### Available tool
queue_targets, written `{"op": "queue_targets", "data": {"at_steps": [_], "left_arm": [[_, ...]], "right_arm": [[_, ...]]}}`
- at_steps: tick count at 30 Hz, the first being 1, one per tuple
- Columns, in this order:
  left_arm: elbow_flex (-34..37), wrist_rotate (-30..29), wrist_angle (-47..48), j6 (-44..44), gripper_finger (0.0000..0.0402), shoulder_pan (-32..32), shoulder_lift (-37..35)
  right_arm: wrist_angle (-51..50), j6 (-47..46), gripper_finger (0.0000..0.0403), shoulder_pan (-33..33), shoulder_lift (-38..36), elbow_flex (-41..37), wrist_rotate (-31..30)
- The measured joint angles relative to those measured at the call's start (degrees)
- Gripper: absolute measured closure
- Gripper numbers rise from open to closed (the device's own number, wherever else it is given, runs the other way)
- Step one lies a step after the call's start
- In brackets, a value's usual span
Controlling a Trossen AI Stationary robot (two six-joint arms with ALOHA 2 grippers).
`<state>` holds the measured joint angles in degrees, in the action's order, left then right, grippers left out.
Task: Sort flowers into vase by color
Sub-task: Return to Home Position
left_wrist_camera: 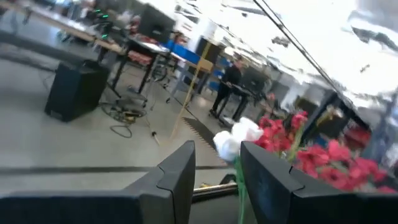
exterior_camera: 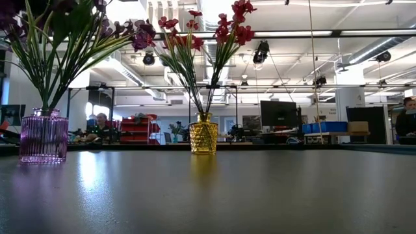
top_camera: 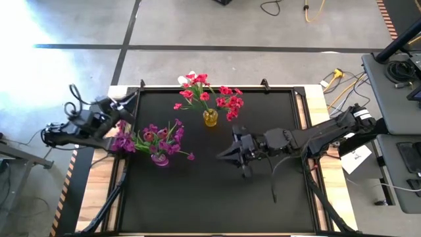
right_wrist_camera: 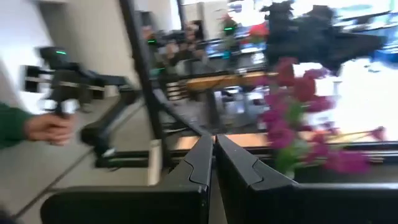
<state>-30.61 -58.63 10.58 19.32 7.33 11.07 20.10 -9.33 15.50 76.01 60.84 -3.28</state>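
The right gripper (top_camera: 221, 156) hangs over mid-table near the yellow vase (top_camera: 210, 119), fingers pressed together on nothing. The left gripper (left_wrist_camera: 216, 163), fingers parted and empty, sits at the table's left edge. Red-pink flowers (top_camera: 212, 96) fill the yellow vase, and purple flowers (top_camera: 155, 138) the purple vase (top_camera: 159, 159).

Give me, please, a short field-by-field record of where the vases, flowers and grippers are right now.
Yellow vase: far middle of the mat; holds red-pink flowers and a white flower
Purple vase: nearer, toward the left; holds purple flowers
Left gripper: open, empty, near the mat's far-left corner
Right gripper: shut, empty, over the mat's middle
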Motion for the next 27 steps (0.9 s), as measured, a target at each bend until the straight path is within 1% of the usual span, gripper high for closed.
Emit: {"op": "queue_targets", "data": {"at_steps": [3,7,9,11,12,14,16,17,21,23,26,27], "left_arm": [[4.84,-1.01,-7.61,1.16,0.0287,-0.09,-0.76],[10.75,-0.85,-22.58,-2.54,0.0287,-0.35,-0.72],[13.19,0.59,-28.73,-4.85,0.0287,-0.39,-0.74],[15.17,5.37,-34.64,-7.15,0.0287,-0.44,-1.19],[16.15,8.67,-38.34,-8.40,0.0287,-0.49,-1.50],[17.56,16.25,-44.12,-10.86,0.0287,-0.50,-2.31],[18.46,23.48,-46.76,-12.30,0.0287,-0.48,-3.48],[18.56,26.18,-47.18,-12.65,0.0287,-0.48,-4.15],[19.01,34.67,-47.93,-13.41,0.0287,-0.48,-8.07],[19.57,39.64,-49.22,-14.01,0.0287,-0.48,-10.63],[21.14,44.72,-56.27,-13.68,0.0287,-0.48,-11.03],[21.63,47.41,-58.50,-13.01,0.0287,-0.48,-10.73]], "right_arm": [[-0.02,-1.12,0.0390,0.64,0.00,0.00,0.80],[-0.14,-1.12,0.0390,2.46,-0.51,0.00,0.85],[-0.31,-0.73,0.0390,3.41,-1.43,0.00,1.10],[-0.46,0.18,0.0390,4.43,-2.95,0.00,1.26],[-0.68,1.11,0.0390,4.86,-4.01,-0.04,2.14],[-0.56,3.04,0.0390,5.62,-6.77,-0.67,5.88],[-0.42,3.91,0.0390,6.02,-10.28,-2.31,10.05],[-0.43,3.65,0.0390,6.13,-12.20,-3.50,11.18],[1.88,2.63,0.0390,6.87,-19.96,-9.67,10.85],[4.94,2.62,0.0390,7.54,-23.54,-13.50,10.93],[11.19,2.62,0.0390,8.15,-28.43,-20.11,10.98],[13.39,2.57,0.0390,8.20,-29.71,-22.41,10.77]]}}
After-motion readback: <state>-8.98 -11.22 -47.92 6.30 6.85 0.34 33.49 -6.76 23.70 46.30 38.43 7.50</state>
